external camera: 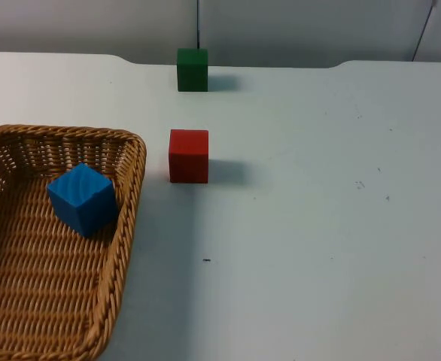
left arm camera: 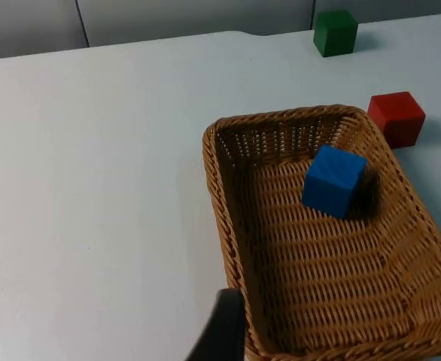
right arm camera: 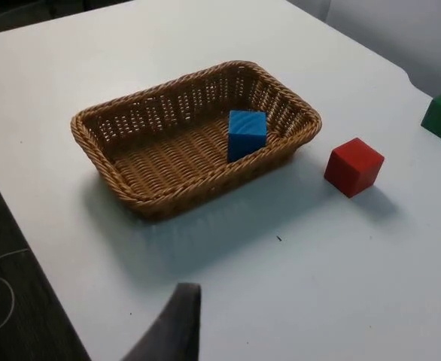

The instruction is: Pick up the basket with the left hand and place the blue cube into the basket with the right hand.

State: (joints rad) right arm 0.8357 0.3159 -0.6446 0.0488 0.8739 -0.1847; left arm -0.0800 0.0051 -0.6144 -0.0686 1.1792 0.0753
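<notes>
The blue cube (external camera: 83, 198) already lay inside the woven wicker basket (external camera: 129, 197), against its far right wall, and the basket rested on the white table (external camera: 318, 226) at its left edge. Whether the left gripper (left arm camera: 222, 331) and right gripper (right arm camera: 177, 322) had their fingers apart could not be told. Both hung back from the basket, and retreating without nudging it would finish the job well. A red cube (external camera: 189, 156) stood just beside the basket, with a green cube (external camera: 193, 70) at the far edge.
</notes>
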